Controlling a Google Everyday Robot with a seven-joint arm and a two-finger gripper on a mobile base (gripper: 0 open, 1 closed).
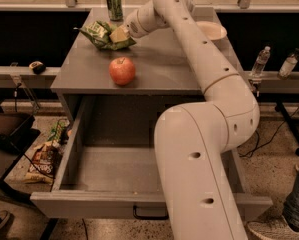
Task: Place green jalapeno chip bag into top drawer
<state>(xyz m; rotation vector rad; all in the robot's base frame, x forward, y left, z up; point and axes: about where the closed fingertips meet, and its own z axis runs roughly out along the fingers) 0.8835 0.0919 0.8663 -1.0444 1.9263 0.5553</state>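
Observation:
The green jalapeno chip bag lies crumpled on the grey cabinet top, at the back left. My gripper comes in from the right and sits on the bag's right end, shut on it, with the bag still resting on the top. The top drawer is pulled wide open below the cabinet top, its inside bare. Its black handle shows on the front panel, partly behind my arm.
A red apple stands on the cabinet top in front of the bag. A tall green drink can stands behind the bag. A white bowl sits at the back right. A brown-orange snack bag lies on the floor left of the drawer.

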